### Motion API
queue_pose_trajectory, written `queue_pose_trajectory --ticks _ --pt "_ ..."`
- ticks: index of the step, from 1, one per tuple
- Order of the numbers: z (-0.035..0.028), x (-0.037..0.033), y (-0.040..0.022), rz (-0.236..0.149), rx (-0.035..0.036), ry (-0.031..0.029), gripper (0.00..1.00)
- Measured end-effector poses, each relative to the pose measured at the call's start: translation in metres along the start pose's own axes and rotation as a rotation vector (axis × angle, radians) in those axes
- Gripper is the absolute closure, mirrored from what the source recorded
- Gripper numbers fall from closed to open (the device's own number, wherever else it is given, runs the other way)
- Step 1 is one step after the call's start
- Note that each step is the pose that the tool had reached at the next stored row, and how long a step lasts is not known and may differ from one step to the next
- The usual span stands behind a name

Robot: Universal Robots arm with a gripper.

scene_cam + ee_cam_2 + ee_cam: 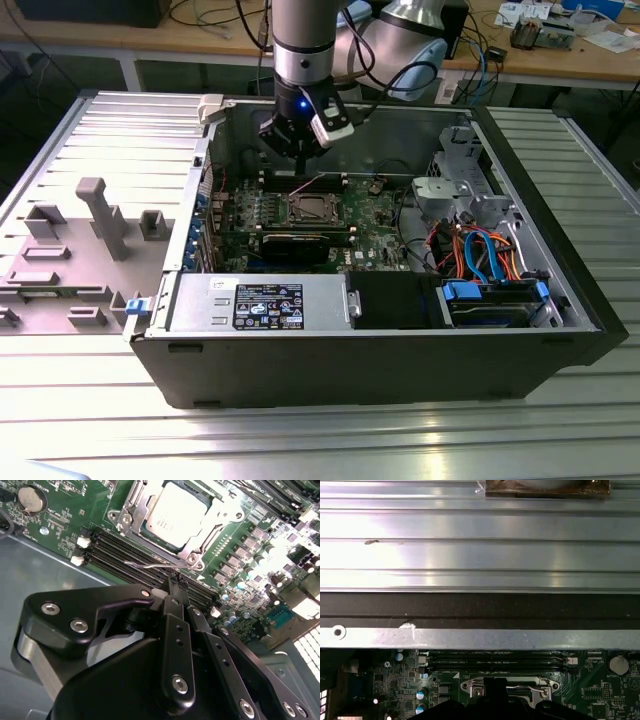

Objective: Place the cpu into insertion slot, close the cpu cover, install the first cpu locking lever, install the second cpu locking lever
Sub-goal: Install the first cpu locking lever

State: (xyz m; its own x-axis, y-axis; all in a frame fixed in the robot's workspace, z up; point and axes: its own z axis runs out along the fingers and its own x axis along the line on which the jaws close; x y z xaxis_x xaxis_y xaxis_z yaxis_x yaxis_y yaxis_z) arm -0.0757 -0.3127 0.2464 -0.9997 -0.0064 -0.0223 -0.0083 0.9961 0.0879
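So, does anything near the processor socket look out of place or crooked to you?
One thing: the thin silver wire lever beside the silver frame cover seems to stand off the frame, over the long black memory slots, so it may be unlatched. The silver-grey square cpu sits flat and straight.

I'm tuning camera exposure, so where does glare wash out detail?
Second wrist view: the circuit board burns white along one edge and the cpu shines pale; first wrist view: the ribbed metal table glares in bands; exterior view: that table also glares in bands.
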Motion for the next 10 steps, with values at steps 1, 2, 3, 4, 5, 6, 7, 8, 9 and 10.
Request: queue_pose_trajectory --ticks 1,2,3,4,5,6,7,8,9,10 --pt "0.0003 -0.0005 0.0 0.0 0.0 -0.0022 0.89" --pt "0.0007 -0.0011 0.0 0.0 0.0 -0.004 0.89" --pt "0.0018 -0.002 -0.0001 0.0 -0.0004 -0.0049 0.89" --pt "0.003 -0.0027 -0.0003 0.0 -0.0002 -0.0049 0.89" --pt "0.0041 -0.0032 -0.0004 0.0 -0.0001 -0.0048 0.89" --pt "0.0055 -0.004 -0.0005 0.0 -0.0001 -0.0048 0.89" --pt "0.0064 -0.0046 -0.0006 0.0 -0.0001 -0.0048 0.89" --pt "0.0076 -0.0056 -0.0007 0.0 -0.0002 -0.0048 0.89" --pt "0.0082 -0.006 -0.0007 0.0 -0.0002 -0.0048 0.89" --pt "0.0087 -0.0062 -0.0008 0.0 -0.0002 -0.0049 0.89"
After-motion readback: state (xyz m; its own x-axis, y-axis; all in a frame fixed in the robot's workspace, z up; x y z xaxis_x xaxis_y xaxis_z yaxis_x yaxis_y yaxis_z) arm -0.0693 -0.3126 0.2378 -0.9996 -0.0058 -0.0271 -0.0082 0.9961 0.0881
